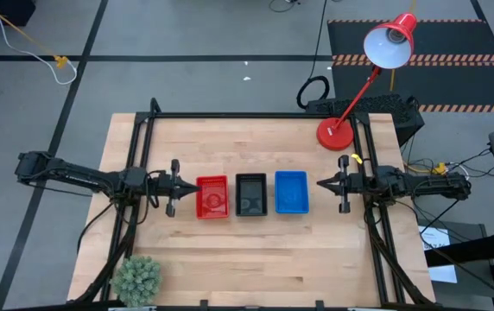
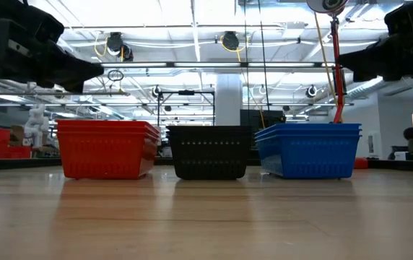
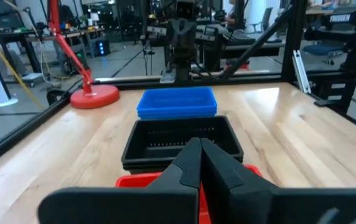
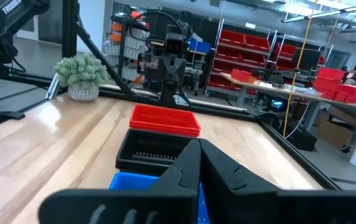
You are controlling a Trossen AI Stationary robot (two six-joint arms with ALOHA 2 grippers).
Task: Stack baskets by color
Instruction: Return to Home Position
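Three stacks of baskets stand in a row on the table's middle, bottoms on the wood: red baskets (image 1: 212,197) at the left, black baskets (image 1: 250,193) in the middle, blue baskets (image 1: 291,191) at the right. The low view shows nested rims on the red stack (image 2: 107,148) and the blue stack (image 2: 309,149). My left gripper (image 1: 192,191) is shut, level, just left of the red baskets, above the table. My right gripper (image 1: 320,183) is shut, level, a little right of the blue baskets. Each holds nothing.
A red desk lamp stands with its round base (image 1: 335,133) on the table's far right, its shade (image 1: 391,41) beyond the far edge. A small potted plant (image 1: 136,278) sits at the near left corner. Bare wood lies along the near side (image 1: 264,259).
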